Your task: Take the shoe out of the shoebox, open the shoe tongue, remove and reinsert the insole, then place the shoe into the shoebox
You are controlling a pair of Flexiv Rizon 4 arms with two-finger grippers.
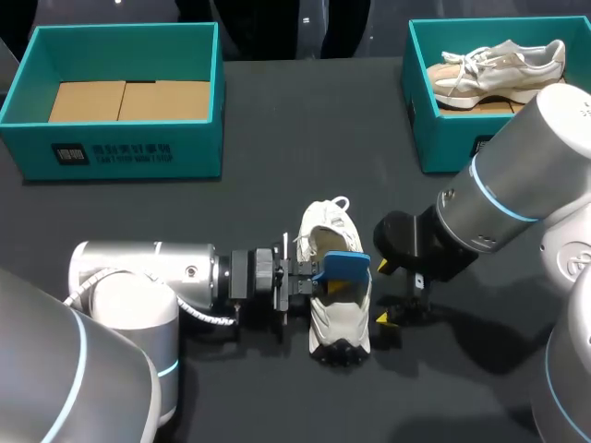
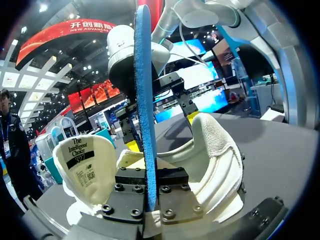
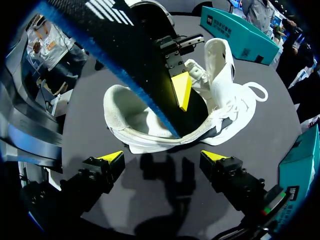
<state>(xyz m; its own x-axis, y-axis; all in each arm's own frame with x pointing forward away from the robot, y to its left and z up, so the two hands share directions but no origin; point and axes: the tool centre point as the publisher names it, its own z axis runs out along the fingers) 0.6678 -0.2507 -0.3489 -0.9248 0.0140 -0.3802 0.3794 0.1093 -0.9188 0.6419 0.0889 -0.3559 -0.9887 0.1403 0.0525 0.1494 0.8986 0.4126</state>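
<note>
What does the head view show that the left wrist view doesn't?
Only head view: the second shoe lying in the right shoebox, and the left shoebox holding only cardboard. Only left wrist view: the label inside the pulled-open tongue and the heel lining. Both: the white shoe on the table, the blue insole clamped in the left jaws, the right jaws open beside the shoe.
</note>
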